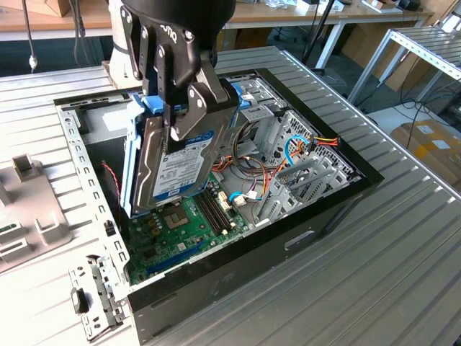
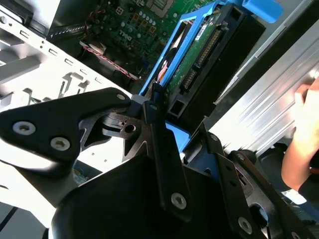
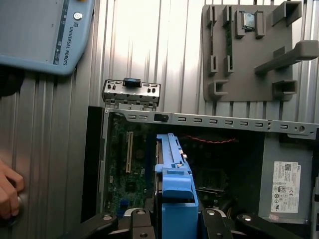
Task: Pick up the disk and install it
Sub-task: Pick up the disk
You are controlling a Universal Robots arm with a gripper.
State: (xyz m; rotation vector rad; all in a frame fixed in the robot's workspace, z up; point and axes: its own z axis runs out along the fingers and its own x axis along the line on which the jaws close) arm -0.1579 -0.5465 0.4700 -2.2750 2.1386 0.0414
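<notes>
The disk (image 1: 180,169), a grey-metal drive with a white label and light-blue side rails, hangs nearly upright and slightly tilted over the open computer case (image 1: 324,209). My gripper (image 1: 176,108) is shut on its upper end, black fingers (image 1: 194,108) pressing both faces. The disk's lower edge hovers well above the green motherboard (image 1: 173,234). In the first wrist view the disk (image 3: 172,164) appears edge-on over the case interior. In the second wrist view the disk (image 2: 199,55) shows its circuit-board side between my fingers (image 2: 159,124).
A metal drive cage (image 1: 288,137) and coloured cables (image 1: 252,173) fill the case toward the exterior view's right. A grey fixture plate (image 1: 29,209) and a loose metal bracket (image 1: 94,299) lie outside the case. A person's hand (image 3: 7,194) rests beside the case, near a pendant (image 3: 40,30).
</notes>
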